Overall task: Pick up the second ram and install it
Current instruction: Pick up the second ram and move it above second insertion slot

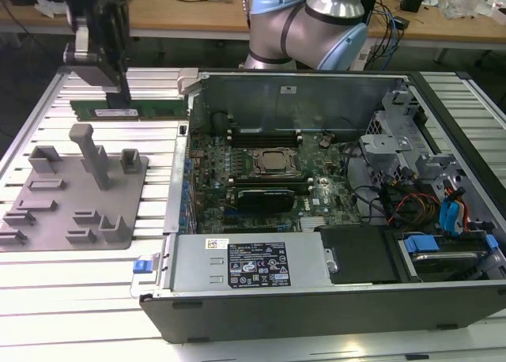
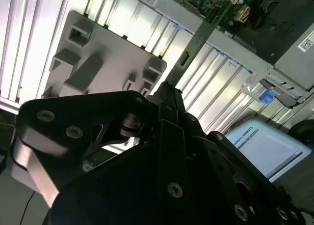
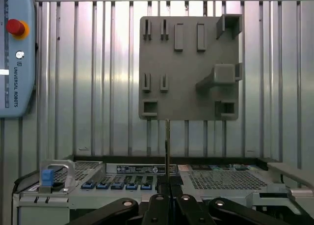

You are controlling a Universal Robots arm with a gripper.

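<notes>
In the exterior view my gripper hangs at the view's upper left, above the ribbed table and behind the grey plastic tray. It is shut on the second ram, a long green stick held level on its edge, left of the open computer case. In the second wrist view the ram runs from the gripper toward the case. In the first wrist view the stick appears edge-on above the gripper. The black memory slots lie behind the CPU socket.
The arm's base stands behind the case. Inside the case, a power supply sits at the front, with a drive cage and cables at the exterior view's right. A teach pendant lies on the table left of the tray in the first wrist view.
</notes>
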